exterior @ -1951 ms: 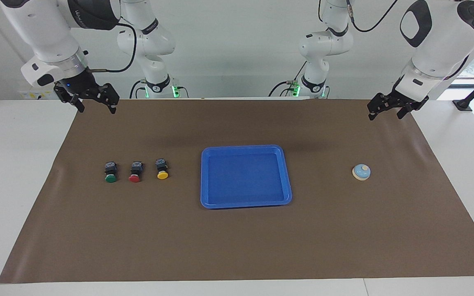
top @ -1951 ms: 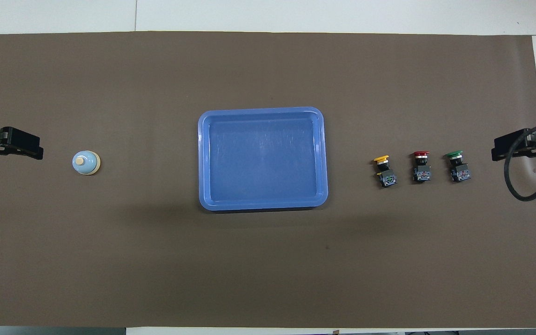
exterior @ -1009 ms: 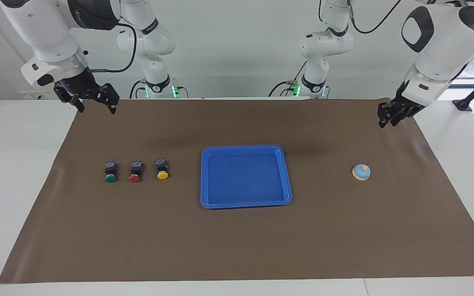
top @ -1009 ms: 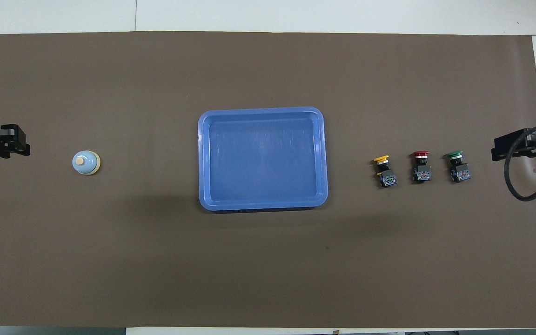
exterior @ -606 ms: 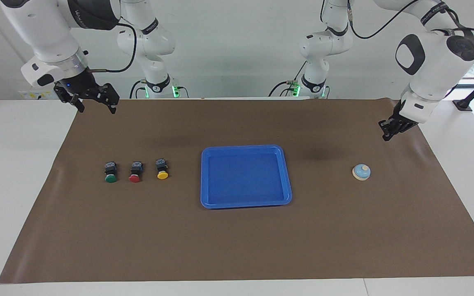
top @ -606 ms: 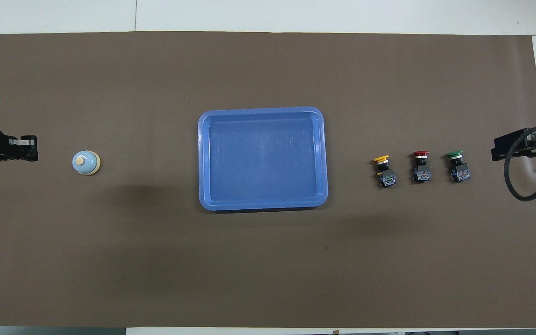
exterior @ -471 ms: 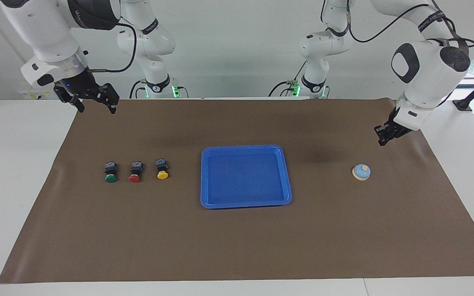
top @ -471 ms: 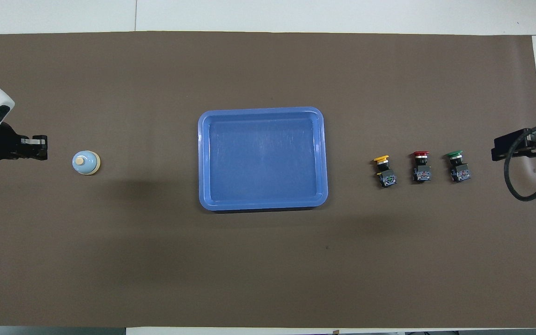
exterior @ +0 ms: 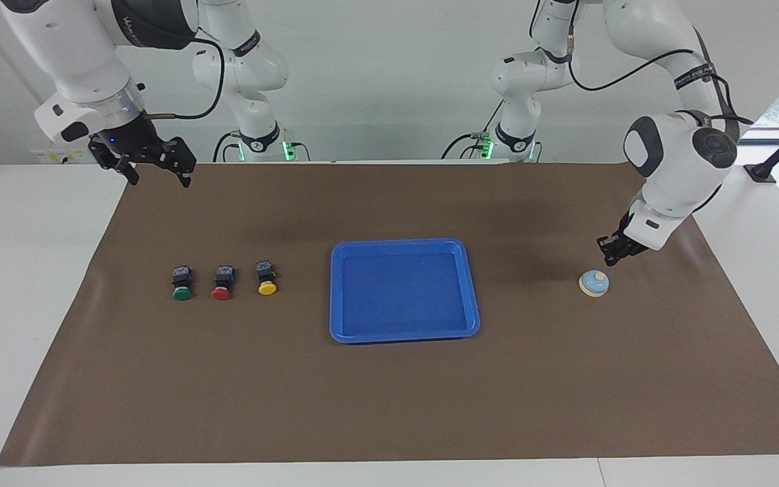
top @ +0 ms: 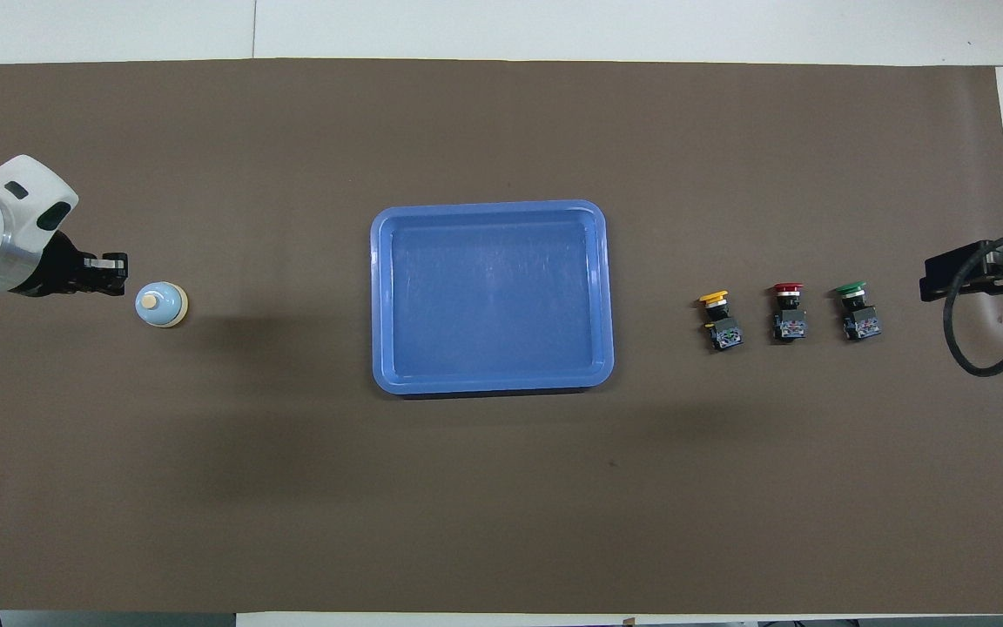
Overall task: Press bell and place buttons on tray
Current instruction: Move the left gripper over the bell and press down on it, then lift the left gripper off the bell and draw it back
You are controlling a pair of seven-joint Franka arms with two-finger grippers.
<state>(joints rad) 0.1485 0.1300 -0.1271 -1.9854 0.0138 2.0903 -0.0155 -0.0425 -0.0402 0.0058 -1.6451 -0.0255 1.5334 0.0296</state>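
The light-blue bell [exterior: 594,283] [top: 161,305] with its cream knob stands toward the left arm's end of the table. My left gripper [exterior: 610,258] [top: 118,272] hangs shut just above and beside the bell, apart from it, with nothing held. Three buttons lie in a row toward the right arm's end: green [exterior: 182,283] [top: 856,312], red [exterior: 223,283] [top: 788,313] and yellow [exterior: 266,278] [top: 718,321]. The blue tray [exterior: 343,330] [top: 381,379] lies between bell and buttons with nothing in it. My right gripper [exterior: 159,174] [top: 932,279] waits open over the mat's end by the right arm's base.
A brown mat [exterior: 389,406] [top: 501,505] covers most of the white table [exterior: 24,270]. A black cable [top: 972,348] loops down from the right arm's wrist.
The left arm has swung down and toward the bell, and its gripper has shut on the way. The right arm, the buttons, the tray and the bell have not moved.
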